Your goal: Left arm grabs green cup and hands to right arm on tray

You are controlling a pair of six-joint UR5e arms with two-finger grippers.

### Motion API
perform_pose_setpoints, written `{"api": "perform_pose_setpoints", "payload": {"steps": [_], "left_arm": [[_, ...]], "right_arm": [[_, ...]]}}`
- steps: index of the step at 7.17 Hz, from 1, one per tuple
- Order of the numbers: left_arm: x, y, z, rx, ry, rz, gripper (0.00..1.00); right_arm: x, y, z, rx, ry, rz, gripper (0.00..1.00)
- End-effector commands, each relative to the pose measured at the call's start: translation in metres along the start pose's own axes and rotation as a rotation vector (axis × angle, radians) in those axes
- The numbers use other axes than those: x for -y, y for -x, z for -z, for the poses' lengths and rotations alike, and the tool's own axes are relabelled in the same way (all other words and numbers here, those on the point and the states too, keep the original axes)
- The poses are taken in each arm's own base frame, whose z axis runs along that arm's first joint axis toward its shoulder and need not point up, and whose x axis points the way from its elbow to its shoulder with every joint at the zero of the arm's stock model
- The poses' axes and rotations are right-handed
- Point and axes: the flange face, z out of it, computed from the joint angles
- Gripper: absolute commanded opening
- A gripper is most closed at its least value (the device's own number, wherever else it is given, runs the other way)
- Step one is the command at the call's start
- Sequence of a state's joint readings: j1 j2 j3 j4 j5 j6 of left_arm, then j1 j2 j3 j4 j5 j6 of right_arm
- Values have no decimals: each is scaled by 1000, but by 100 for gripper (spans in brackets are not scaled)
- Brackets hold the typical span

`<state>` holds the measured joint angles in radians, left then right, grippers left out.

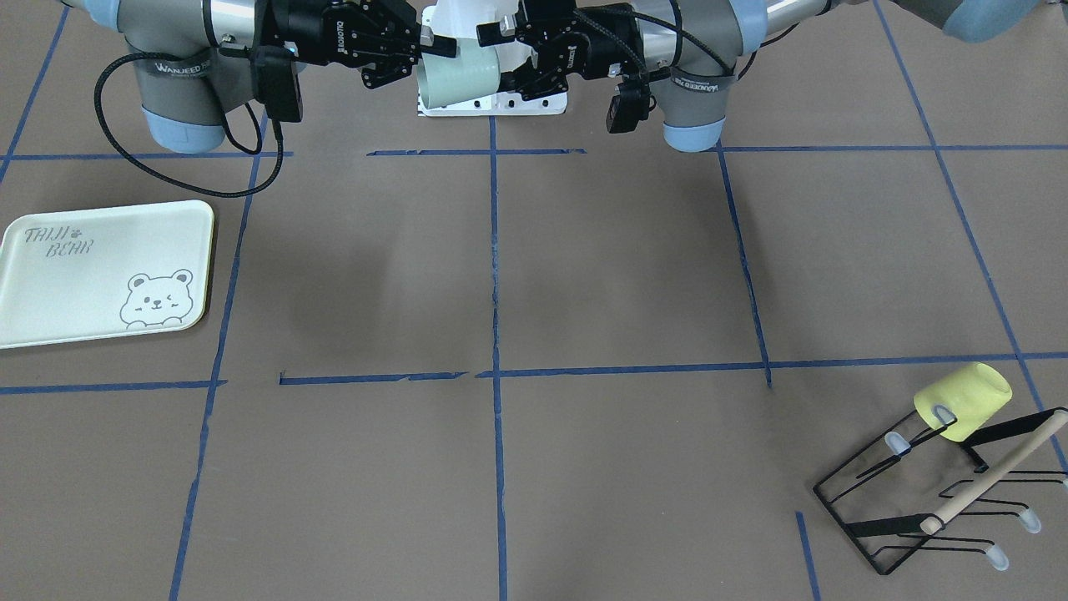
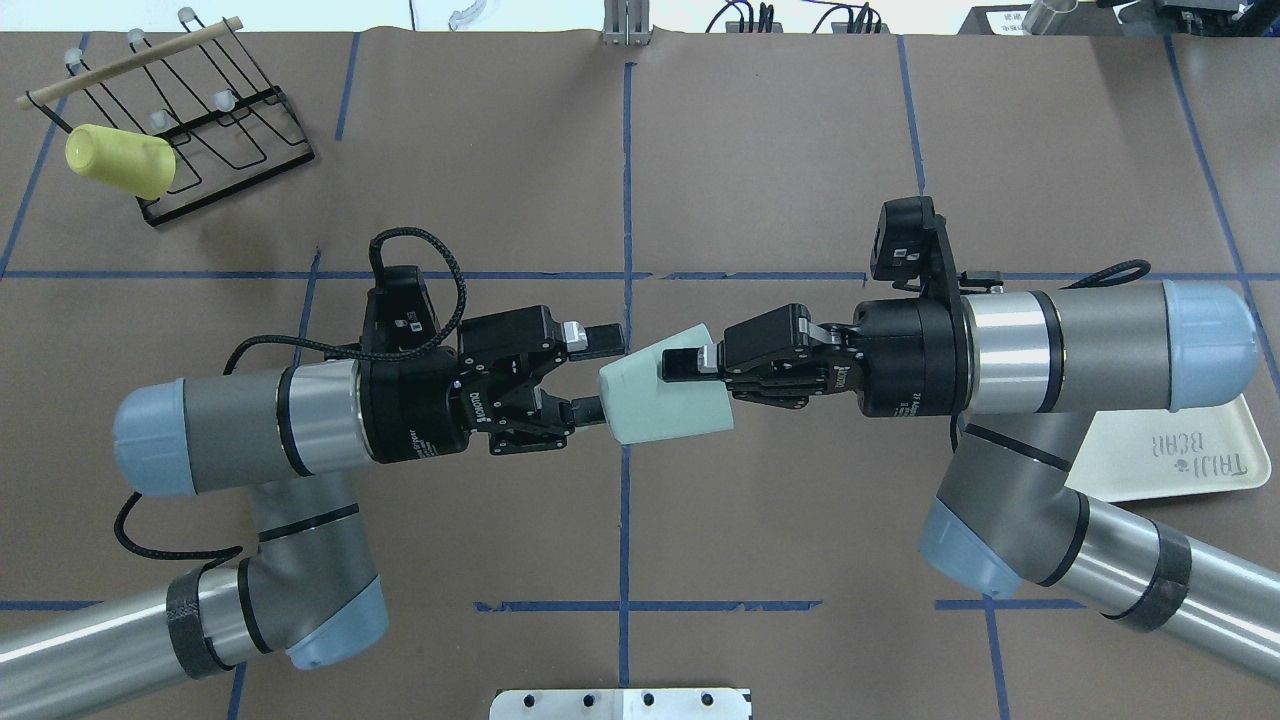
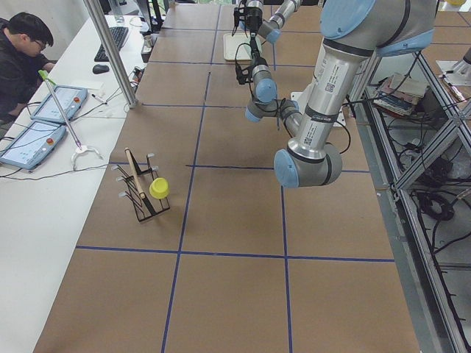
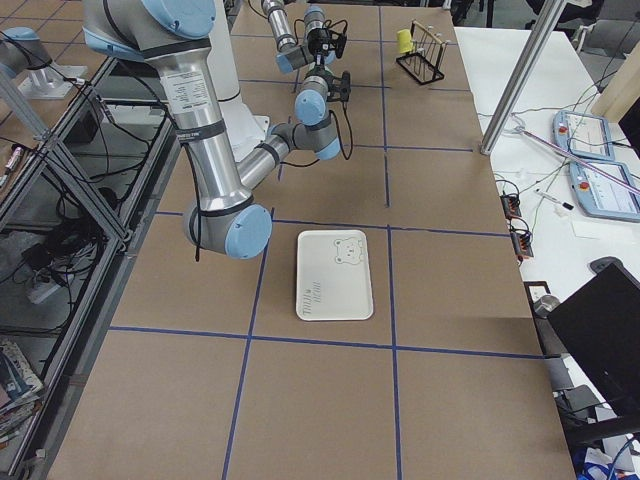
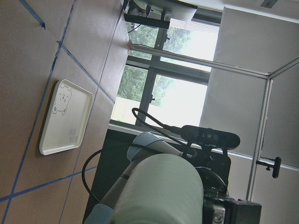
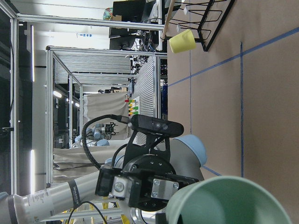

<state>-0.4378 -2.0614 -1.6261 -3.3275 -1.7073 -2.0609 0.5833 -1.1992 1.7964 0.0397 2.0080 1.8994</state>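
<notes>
The green cup (image 2: 660, 400) hangs on its side in mid-air between the two grippers, mouth toward the right arm. My right gripper (image 2: 682, 366) is shut on the cup's wall at the rim, one finger lying over the top. My left gripper (image 2: 602, 374) is open at the cup's base, with its upper finger clear of the cup and its lower fingertip at the base edge. The front view shows the same cup (image 1: 459, 77), right gripper (image 1: 434, 52) and left gripper (image 1: 498, 58). The tray (image 1: 100, 275) lies flat on the table, partly hidden under the right arm in the overhead view (image 2: 1190, 462).
A yellow cup (image 2: 120, 162) hangs on a black wire rack (image 2: 215, 130) at the far left corner; both show in the front view, cup (image 1: 964, 401) and rack (image 1: 918, 501). A white base plate (image 2: 620, 703) sits at the robot's edge. Blue tape lines grid the brown table.
</notes>
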Motion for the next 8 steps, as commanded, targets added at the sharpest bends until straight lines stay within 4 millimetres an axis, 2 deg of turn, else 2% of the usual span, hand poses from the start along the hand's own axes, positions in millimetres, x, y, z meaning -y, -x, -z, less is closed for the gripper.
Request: {"api": "perform_pose_setpoints", "payload": {"steps": [1,2,3,4,5,6,7,8], "left_arm": [[19,4,5,22,-32,-18,100],[38,5,10,37,-67,-36,100],[62,2,15,90,-130,-50,100],[92,2,24,224,-195,-48,100],[130,-9,36,397,-240,-25,100],[165,-31,54,541,-277,-55,100],[182,-39,63,656,-294,-134,100],[190,-20,92,807,-316,-191,100]], "right_arm": [[0,3,1,8,-1,10,0],[2,2,2,-5,-8,5,0],[23,-3,11,-71,-55,-1,0],[49,-4,14,-246,-71,1,0],[71,-7,19,-381,-95,12,0],[93,-17,27,-507,-146,-5,0],[105,-22,28,-645,-163,9,0],[113,-24,33,-801,-157,49,0]]}}
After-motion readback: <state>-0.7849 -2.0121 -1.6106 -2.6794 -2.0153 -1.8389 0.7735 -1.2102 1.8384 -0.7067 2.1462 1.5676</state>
